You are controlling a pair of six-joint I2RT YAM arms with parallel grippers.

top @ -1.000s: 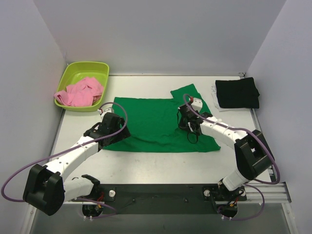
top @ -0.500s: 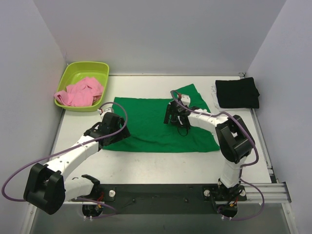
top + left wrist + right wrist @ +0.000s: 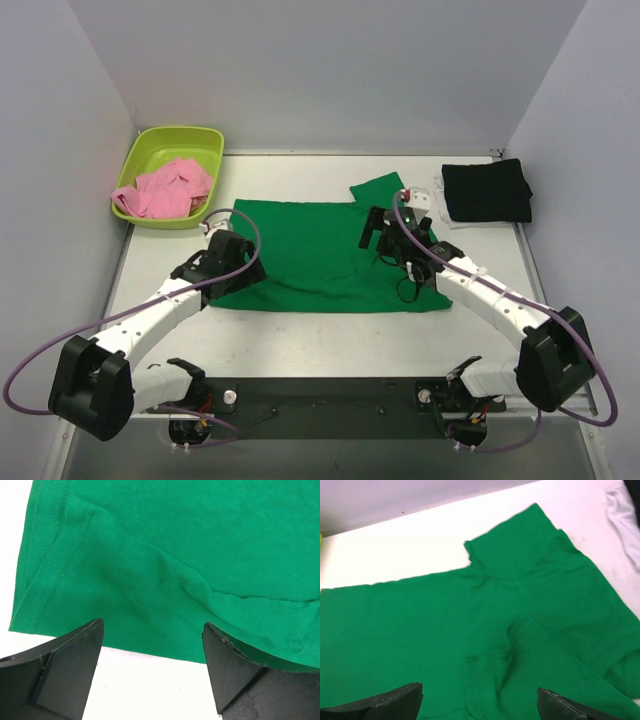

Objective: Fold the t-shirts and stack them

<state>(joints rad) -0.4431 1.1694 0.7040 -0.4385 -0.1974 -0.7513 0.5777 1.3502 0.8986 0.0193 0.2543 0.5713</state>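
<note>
Green t-shirt flat; wrist views: left tool, right tool wide-open, empty. Top only: pink t-shirt; top and right wrist: black t-shirt.

Green t-shirt lies spread flat centrally, black t-shirt folded far right, pink t-shirt crumpled far left.

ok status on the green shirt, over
Left end effector open at the left edge of the green t-shirt; right end effector open over its right side. Shirt lies spread out, far-right sleeve sticking out. Nothing in the way.
</note>
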